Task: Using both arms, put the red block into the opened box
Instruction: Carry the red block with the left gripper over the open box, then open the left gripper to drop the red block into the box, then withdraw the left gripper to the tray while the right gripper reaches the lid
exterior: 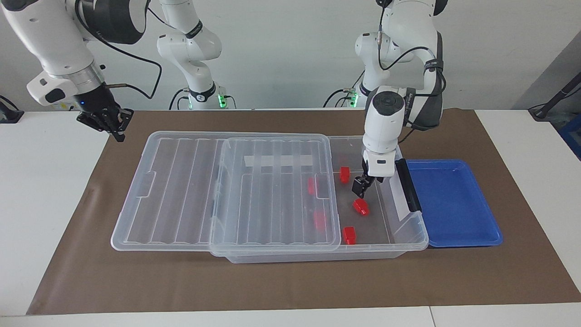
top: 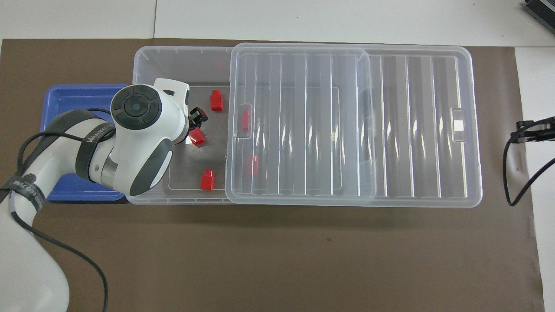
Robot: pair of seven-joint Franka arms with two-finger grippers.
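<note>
So the red block (exterior: 361, 206) is already lying on the floor of the box (exterior: 411, 234), in the uncovered end near the black handle (exterior: 407, 184), with the left tool (exterior: 361, 187) hanging just above it, fingers apart and holding nothing. Four more red blocks are sitting in there too, two of them under the clear lid (exterior: 272, 190), which is covering only part of the box and overhanging toward the right arm's end.

What I'm worrying about: that lid is resting half off the box, so any nudge could be skewing it or tipping it onto the brown mat (exterior: 295, 281). The left arm is also hanging close to the handle and the box wall, so a sloppy exit could be clipping either one. The block looks tilted and could be rolling if bumped.

The right tool (exterior: 110, 121) is moving with fingertips together, empty, over the mat's corner just off the lid's end.

The facing view is showing the gap between tool and block; overhead, the left arm's wrist is covering most of that, and only the right tool's tip (top: 534, 131) is peeking in. The facing view is showing the blue tray (top: 65, 97) beside the box better.
</note>
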